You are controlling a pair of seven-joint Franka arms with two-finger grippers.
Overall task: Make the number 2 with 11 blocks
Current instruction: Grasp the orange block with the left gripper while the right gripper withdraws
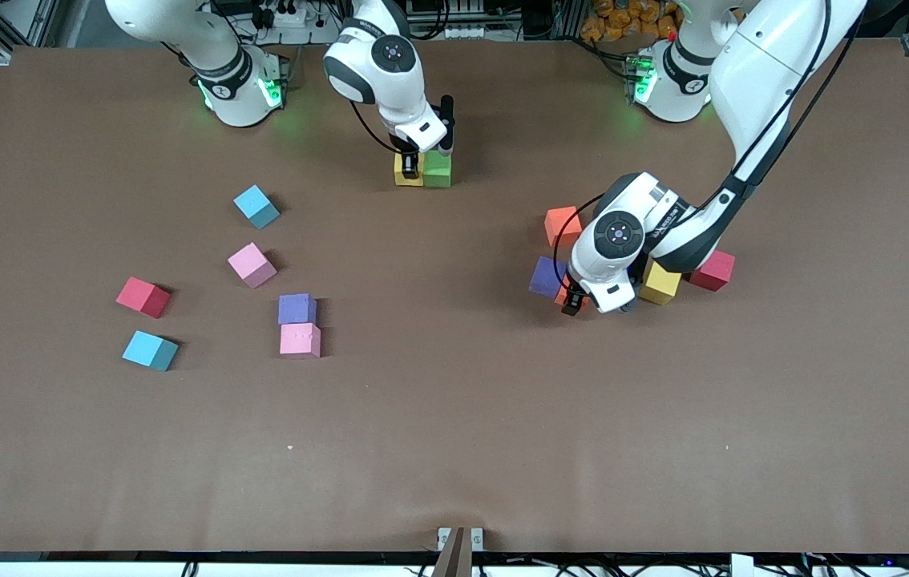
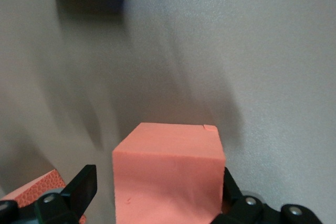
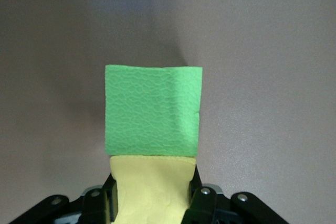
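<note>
Right gripper [image 1: 410, 164], low on the bench [image 1: 454, 449] near the robots' bases, is clamped on a yellow block [image 3: 149, 190] that rests on the bench, touching a green block [image 1: 438, 169] on the side toward the left arm's end; these two side-by-side cubes are all that stands of the number 2.

Left gripper [image 1: 575, 303] is down at the bench in a cluster toward the left arm's end, its fingers [image 2: 79, 187] spread wide on either side of an orange block [image 2: 168, 177]; one finger lies against the block, the other stands apart from it. Around it lie a purple block [image 1: 547, 276], a second orange block [image 1: 563, 225], a second yellow block [image 1: 660, 282] and a red block [image 1: 714, 270].

Toward the right arm's end lie loose cubes: a cyan block [image 1: 256, 206], a pink block [image 1: 252, 264], a second red block [image 1: 143, 296], a second cyan block [image 1: 150, 350], and a second purple block [image 1: 297, 308] touching a second pink block [image 1: 300, 340] just nearer the front camera.
</note>
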